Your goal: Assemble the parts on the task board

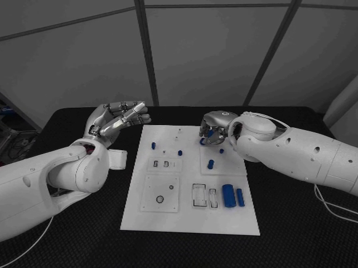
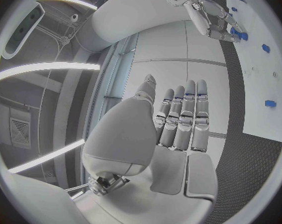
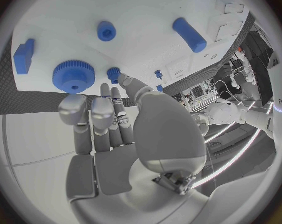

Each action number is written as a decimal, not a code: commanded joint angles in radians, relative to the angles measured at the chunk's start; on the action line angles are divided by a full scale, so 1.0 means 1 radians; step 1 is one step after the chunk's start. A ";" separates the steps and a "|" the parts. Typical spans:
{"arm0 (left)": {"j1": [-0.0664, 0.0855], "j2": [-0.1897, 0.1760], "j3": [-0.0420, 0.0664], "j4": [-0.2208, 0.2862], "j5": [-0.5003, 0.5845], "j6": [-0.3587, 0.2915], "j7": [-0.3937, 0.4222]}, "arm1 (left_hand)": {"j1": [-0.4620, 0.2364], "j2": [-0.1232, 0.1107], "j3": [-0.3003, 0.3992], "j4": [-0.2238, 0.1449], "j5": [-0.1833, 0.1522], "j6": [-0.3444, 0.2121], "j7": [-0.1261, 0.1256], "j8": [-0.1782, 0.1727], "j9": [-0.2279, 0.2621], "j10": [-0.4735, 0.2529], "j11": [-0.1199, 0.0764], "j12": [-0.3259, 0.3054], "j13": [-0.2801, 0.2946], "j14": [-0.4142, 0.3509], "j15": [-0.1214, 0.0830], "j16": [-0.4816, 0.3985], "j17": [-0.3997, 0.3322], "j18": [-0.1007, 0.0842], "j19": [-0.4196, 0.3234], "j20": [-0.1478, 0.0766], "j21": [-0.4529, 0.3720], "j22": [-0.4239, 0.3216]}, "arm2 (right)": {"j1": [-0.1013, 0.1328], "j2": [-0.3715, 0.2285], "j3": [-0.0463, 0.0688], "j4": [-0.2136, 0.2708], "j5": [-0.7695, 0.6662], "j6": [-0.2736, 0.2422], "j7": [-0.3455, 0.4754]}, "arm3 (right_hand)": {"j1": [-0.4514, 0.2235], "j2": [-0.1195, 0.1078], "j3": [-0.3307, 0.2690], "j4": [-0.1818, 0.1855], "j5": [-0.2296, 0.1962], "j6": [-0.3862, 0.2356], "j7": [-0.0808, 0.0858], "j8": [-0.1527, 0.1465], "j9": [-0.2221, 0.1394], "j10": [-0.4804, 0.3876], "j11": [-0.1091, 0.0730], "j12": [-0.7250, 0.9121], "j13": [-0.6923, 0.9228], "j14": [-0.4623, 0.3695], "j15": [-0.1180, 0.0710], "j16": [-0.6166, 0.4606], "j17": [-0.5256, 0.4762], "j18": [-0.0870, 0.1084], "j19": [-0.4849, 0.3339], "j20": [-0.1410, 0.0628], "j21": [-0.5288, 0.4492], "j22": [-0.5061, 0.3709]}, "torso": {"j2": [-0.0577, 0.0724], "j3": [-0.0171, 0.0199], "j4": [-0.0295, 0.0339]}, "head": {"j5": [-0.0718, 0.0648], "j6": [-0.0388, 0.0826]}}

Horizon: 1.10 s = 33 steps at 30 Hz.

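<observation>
The task board (image 1: 191, 212) is lying flat in the middle of the black table (image 1: 299, 234), reaching toward its near edge. The blue parts (image 1: 233, 197) are sitting on it: two cylinders near its right edge, smaller pegs toward its far edge, and in the right wrist view a toothed gear (image 3: 73, 75).

They look like small, rigid, light plastic pieces, probably smooth and prone to rolling or slipping; pinching a cylinder across its middle, and the gear by its toothed rim, seems best.

The left hand (image 1: 119, 120) is hovering off the board's far left corner, fingers (image 2: 185, 117) loosely extended side by side, holding nothing.

The right hand (image 1: 213, 129) is hanging over the board's far right part. Its fingers (image 3: 94, 117) are reaching toward a small blue part (image 3: 114, 74); I cannot tell whether they are pinching it, since the thumb is covering the contact.
</observation>
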 commanded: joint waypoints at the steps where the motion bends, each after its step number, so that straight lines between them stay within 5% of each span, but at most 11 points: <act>1: 0.001 -0.001 0.001 0.002 0.001 0.013 0.003 | 0.001 0.010 0.000 -0.009 -0.003 0.005 0.003 -0.006 -0.001 0.001 0.005 -0.004 0.000 -0.006 0.004 -0.004 -0.001 -0.032 -0.003 0.003 -0.005 -0.002 | 0.002 0.003 0.001 -0.002 -0.001 0.022 0.002 | 0.005 -0.001 0.008 0.000 -0.002 0.006 0.000 -0.001 0.000 0.008 -0.002 0.000 -0.001 0.014 0.002 0.008 0.003 -0.020 0.008 0.001 0.007 0.004 | 0.001 -0.0002 0.0003 | 0.000 -0.004; 24: 0.002 -0.001 0.001 -0.003 0.001 0.015 -0.001 | 0.001 0.013 0.001 -0.010 -0.003 0.005 0.003 -0.009 -0.001 -0.001 0.006 -0.007 0.000 -0.006 0.005 -0.006 -0.001 -0.031 -0.004 0.004 -0.005 -0.003 | 0.002 0.023 -0.001 -0.032 0.025 0.068 0.024 | 0.011 0.002 0.052 0.002 -0.002 0.018 -0.002 0.001 0.001 0.027 -0.005 0.000 -0.003 0.013 0.000 0.036 0.027 -0.024 0.014 0.000 0.029 0.032 | 0.005 0.0000 0.0009 | 0.002 -0.009; 33: 0.002 -0.002 0.001 -0.003 0.001 0.016 -0.002 | 0.000 0.014 0.001 -0.010 -0.003 0.005 0.004 -0.010 -0.001 -0.001 0.006 -0.008 0.000 -0.006 0.005 -0.006 -0.001 -0.031 -0.004 0.004 -0.006 -0.003 | 0.002 0.027 -0.003 -0.040 0.026 0.046 0.032 | 0.021 0.012 0.082 0.000 -0.003 0.032 -0.002 0.005 0.003 0.040 -0.008 0.000 -0.004 0.013 -0.002 0.051 0.040 -0.026 0.018 -0.001 0.043 0.051 | 0.005 0.0001 0.0007 | 0.003 -0.012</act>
